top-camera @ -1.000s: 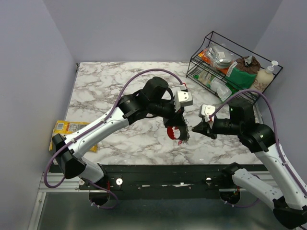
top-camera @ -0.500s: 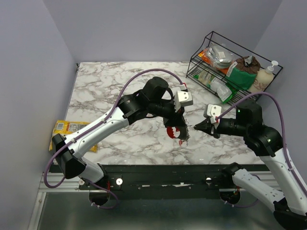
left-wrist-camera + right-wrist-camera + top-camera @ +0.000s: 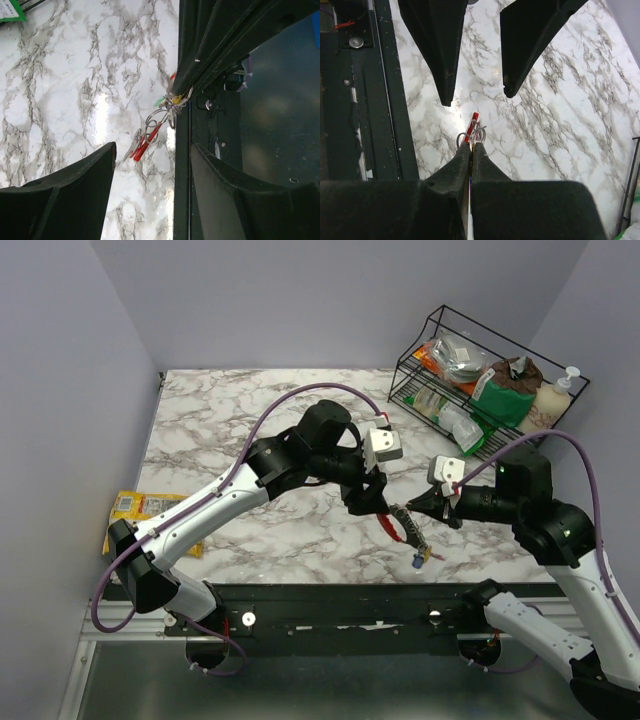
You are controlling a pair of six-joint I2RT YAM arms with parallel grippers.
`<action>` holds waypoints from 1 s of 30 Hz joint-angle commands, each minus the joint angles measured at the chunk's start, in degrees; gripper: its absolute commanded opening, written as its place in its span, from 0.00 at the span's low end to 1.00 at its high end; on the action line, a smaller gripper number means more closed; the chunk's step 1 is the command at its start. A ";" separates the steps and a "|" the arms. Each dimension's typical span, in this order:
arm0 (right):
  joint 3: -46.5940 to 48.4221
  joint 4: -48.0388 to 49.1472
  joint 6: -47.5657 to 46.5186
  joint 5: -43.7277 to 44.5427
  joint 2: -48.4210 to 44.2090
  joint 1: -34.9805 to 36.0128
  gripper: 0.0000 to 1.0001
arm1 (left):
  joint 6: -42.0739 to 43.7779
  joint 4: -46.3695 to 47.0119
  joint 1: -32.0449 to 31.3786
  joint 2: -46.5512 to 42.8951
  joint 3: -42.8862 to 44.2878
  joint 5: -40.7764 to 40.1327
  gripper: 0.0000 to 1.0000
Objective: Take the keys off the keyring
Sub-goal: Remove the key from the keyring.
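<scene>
My right end effector [image 3: 470,148] is pinched together at its very tips on the wire rings of the keys [image 3: 175,99], over the near part of the table [image 3: 230,420]. A yellow and a green tag sit right at the pinch. The keyring [image 3: 142,146] hangs off those rings. Seen edge-on it is a thin red sliver, its long axis running straight out from my right fingertips toward my left end effector [image 3: 370,500]. The left one is spread wide, its fingers [image 3: 70,195] on either side of the keyring and apart from it. From above, the bunch draws a slim diagonal line from between the two end effectors toward the near right. It ends in a blue and a yellow tag close to the table's edge. I cannot tell whether that end hangs or rests on the marble.
</scene>
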 commanded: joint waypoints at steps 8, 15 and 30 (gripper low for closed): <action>0.68 2.41 2.12 -2.52 1.51 -0.24 0.01 | 1.64 -3.24 -1.78 0.87 2.58 11.10 0.76; 1.56 2.06 2.82 -4.45 2.40 -0.24 0.01 | 0.33 -2.63 -1.87 3.50 3.19 10.67 0.77; 0.51 3.55 3.44 -4.19 1.26 -0.24 0.01 | -0.20 -2.89 -2.05 5.62 4.07 12.86 0.77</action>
